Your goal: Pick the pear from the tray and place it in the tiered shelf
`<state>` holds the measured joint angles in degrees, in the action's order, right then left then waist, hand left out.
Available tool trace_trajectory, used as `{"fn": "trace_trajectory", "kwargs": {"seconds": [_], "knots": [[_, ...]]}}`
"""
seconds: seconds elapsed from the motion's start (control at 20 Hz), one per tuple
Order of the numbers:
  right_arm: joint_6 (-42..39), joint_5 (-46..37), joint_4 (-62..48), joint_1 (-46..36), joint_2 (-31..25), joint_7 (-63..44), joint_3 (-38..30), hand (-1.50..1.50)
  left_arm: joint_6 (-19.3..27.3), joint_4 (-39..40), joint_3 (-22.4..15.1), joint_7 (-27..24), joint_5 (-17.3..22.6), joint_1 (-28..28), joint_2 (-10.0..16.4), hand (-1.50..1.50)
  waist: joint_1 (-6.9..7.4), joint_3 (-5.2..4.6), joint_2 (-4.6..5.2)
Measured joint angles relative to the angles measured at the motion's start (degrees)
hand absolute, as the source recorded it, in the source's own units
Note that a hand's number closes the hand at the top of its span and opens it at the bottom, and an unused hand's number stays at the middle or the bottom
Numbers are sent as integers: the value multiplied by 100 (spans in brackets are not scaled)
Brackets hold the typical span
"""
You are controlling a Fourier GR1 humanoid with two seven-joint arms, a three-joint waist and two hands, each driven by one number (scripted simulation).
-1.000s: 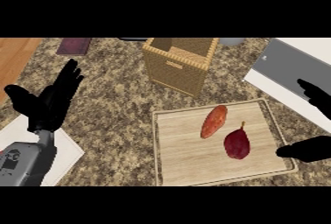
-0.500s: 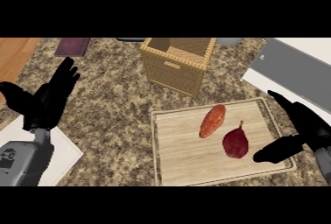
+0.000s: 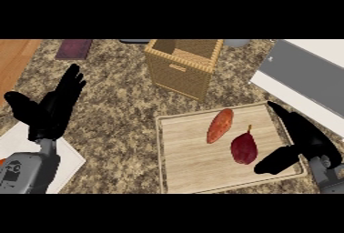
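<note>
A dark red pear [image 3: 244, 147] lies on a wooden tray [image 3: 191, 159], just beside an orange-red vegetable [image 3: 220, 125], perhaps a sweet potato. The right hand [image 3: 308, 135] is spread wide at the tray's right edge, hiding part of it, with its thumb near the pear. The left hand [image 3: 51, 109] rests open at the left. A wicker tiered shelf [image 3: 183, 68] stands behind, its top cut off.

Pear [image 3: 244, 148] on tray [image 3: 193, 164], right of likely sweet potato [image 3: 220, 125]; shelf [image 3: 180, 69] behind.
</note>
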<state>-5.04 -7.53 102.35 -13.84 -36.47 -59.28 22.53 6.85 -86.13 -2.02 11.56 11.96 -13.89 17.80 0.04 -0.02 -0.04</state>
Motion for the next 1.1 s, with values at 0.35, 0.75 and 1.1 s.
{"fn": "trace_trajectory", "kwargs": {"seconds": [0.35,0.75,1.1], "knots": [[-109,-499,-157,96,531,-25,41,-150,-133,7,167,-51,-68,38,-112,0,-1,0,2],[-259,-1090,-754,186,1141,308,-241,-150,-395,209,433,-73,-156,-70,-158,0,-3,2,4],[-353,-1551,-1414,141,1716,681,-447,-150,-432,17,476,35,-299,-8,-342,0,4,1,4]]}}
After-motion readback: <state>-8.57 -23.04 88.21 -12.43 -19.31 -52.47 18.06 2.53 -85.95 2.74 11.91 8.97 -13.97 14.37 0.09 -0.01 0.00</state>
